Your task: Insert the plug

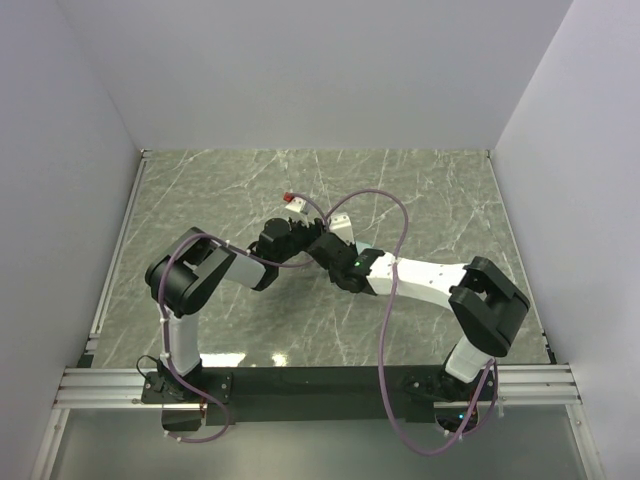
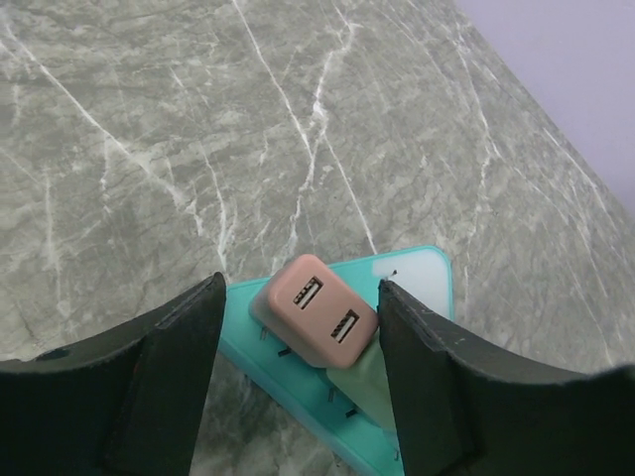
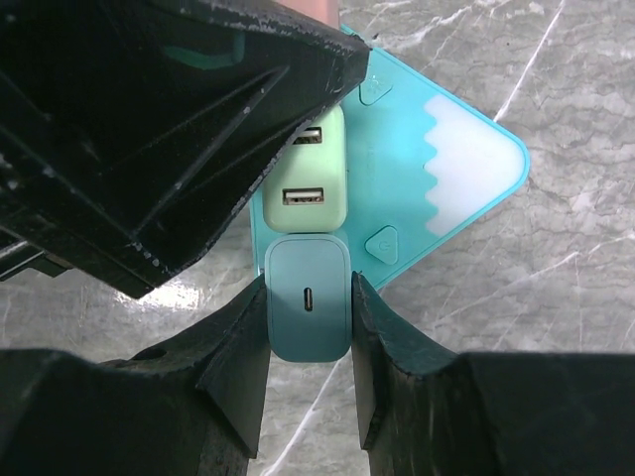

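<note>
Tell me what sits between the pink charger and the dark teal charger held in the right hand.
The pale green charger on the turquoise power strip sits between them, clearest in the right wrist view.

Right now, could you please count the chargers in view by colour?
pink charger: 1
green charger: 1
teal charger: 1
Total: 3
</note>
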### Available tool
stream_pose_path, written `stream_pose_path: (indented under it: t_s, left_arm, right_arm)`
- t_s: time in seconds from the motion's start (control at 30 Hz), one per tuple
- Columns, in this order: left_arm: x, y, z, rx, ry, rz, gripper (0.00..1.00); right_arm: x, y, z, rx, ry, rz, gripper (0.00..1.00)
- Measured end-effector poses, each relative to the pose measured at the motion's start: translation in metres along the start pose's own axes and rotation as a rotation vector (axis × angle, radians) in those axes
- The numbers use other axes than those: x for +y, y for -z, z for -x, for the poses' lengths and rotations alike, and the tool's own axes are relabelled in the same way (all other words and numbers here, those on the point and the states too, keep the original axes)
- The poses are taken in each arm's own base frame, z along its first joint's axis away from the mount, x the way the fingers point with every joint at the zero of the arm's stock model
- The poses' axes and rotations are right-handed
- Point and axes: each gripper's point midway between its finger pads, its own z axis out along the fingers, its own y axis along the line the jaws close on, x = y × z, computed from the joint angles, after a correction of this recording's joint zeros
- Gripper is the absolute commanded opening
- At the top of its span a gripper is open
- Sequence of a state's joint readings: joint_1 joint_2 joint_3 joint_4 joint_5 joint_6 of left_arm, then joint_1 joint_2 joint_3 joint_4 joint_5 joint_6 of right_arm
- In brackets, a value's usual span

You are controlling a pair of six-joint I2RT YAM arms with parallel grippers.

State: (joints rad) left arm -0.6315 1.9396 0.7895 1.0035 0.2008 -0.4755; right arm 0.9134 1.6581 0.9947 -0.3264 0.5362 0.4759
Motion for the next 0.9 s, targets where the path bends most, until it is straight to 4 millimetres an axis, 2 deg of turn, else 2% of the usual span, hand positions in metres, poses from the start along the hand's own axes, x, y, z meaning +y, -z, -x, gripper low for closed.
stream_pose_path:
  t_s: [0.13, 0.37, 0.53, 0.63, 0.67, 0.8, 0.9]
  left_arm:
    - [0.002, 0.002, 0.002, 0.008, -0.006, 0.022, 0.74]
    - [-0.004, 0.014, 0.023, -0.020, -0.018, 0.052, 0.79]
    - [-0.007, 0.031, 0.047, -0.084, -0.025, 0.089, 0.83]
    - [-0.011, 0.041, 0.060, -0.112, -0.028, 0.106, 0.84]
    - [-0.011, 0.045, 0.064, -0.119, -0.028, 0.117, 0.84]
    - [0.001, 0.067, 0.079, -0.159, -0.021, 0.200, 0.86]
    - [0.019, 0.091, 0.090, -0.191, -0.003, 0.296, 0.89]
  right_arm:
    - [-0.001, 0.001, 0.005, -0.008, -0.021, 0.009, 0.07]
    - [-0.007, 0.002, 0.009, -0.004, -0.049, 0.017, 0.41]
    - [-0.011, 0.006, 0.005, 0.008, -0.048, 0.031, 0.53]
    - [-0.013, 0.011, 0.006, 0.004, -0.050, 0.037, 0.68]
    - [-0.014, 0.013, 0.006, 0.001, -0.051, 0.039, 0.82]
    - [-0.020, 0.024, 0.011, -0.028, -0.061, 0.055, 0.88]
    - [-0.026, 0.037, 0.018, -0.073, -0.077, 0.078, 0.89]
